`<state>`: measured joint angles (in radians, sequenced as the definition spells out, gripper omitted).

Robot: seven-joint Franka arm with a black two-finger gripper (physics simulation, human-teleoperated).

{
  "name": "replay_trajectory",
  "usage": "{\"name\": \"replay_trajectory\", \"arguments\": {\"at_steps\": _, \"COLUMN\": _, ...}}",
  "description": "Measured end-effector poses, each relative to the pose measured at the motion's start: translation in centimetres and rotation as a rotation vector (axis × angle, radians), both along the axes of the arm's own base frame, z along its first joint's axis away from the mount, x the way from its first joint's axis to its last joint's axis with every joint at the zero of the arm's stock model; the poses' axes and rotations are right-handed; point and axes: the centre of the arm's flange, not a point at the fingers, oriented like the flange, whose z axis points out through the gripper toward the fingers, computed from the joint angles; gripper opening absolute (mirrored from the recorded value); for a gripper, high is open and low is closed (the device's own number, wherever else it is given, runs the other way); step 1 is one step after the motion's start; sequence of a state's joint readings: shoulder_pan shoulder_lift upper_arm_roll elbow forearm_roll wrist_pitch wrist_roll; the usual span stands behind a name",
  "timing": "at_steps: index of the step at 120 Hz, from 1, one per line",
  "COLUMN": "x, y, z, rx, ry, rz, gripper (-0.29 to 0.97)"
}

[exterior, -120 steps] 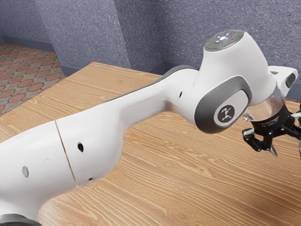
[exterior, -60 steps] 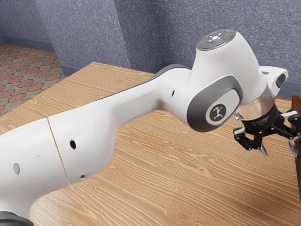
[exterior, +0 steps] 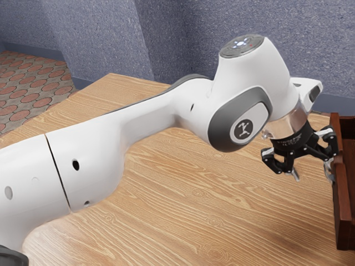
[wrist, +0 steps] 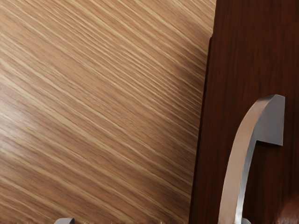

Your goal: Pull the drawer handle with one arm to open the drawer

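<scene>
Exterior view: white robot arm (exterior: 166, 133) reaches toward the exterior view's right over the light wood-grain table (exterior: 211, 216).
Gripper: black two-finger gripper (exterior: 313, 170), fingers spread wide, clamped on nothing.
Drawer: dark red-brown wooden drawer front (exterior: 344, 183), upright at the exterior view's right edge, just beside the gripper.
Handle: curved brushed-metal drawer handle (wrist: 238, 158) on that front. In the wrist view it sits between the fingers, close against one; can't tell if they touch.

The dark wooden drawer (exterior: 345, 183) stands on the light wooden counter (exterior: 194, 210), at the exterior view's right edge
</scene>
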<state>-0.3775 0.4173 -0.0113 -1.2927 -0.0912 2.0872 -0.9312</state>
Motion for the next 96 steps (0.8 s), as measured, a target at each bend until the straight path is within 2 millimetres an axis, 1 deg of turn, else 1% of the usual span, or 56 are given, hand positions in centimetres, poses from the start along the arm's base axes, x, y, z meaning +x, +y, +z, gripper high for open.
{"name": "replay_trajectory", "arguments": {"at_steps": 22, "x": 0.1, "y": 1.3, "z": 0.2, "rx": 0.008, "ry": -0.002, "rz": 0.018, "gripper": 0.38}}
{"name": "replay_trajectory", "arguments": {"at_steps": 42, "x": 0.0, "y": 1.5, "z": 0.6, "rx": 0.007, "ry": -0.006, "rz": 0.019, "gripper": 0.38}}
{"name": "replay_trajectory", "arguments": {"at_steps": 62, "x": 0.0, "y": 1.8, "z": -0.2, "rx": 0.015, "ry": 0.007, "rz": 0.023, "gripper": 0.38}}
{"name": "replay_trajectory", "arguments": {"at_steps": 74, "x": -0.3, "y": 2.3, "z": -0.2, "rx": 0.020, "ry": 0.010, "rz": 0.029, "gripper": 0.38}}
{"name": "replay_trajectory", "arguments": {"at_steps": 92, "x": -0.5, "y": 2.5, "z": 0.1, "rx": 0.027, "ry": 0.001, "rz": 0.029, "gripper": 0.38}}
{"name": "replay_trajectory", "arguments": {"at_steps": 96, "x": -0.6, "y": 2.6, "z": 0.4, "rx": 0.028, "ry": -0.005, "rz": 0.029, "gripper": 0.38}}
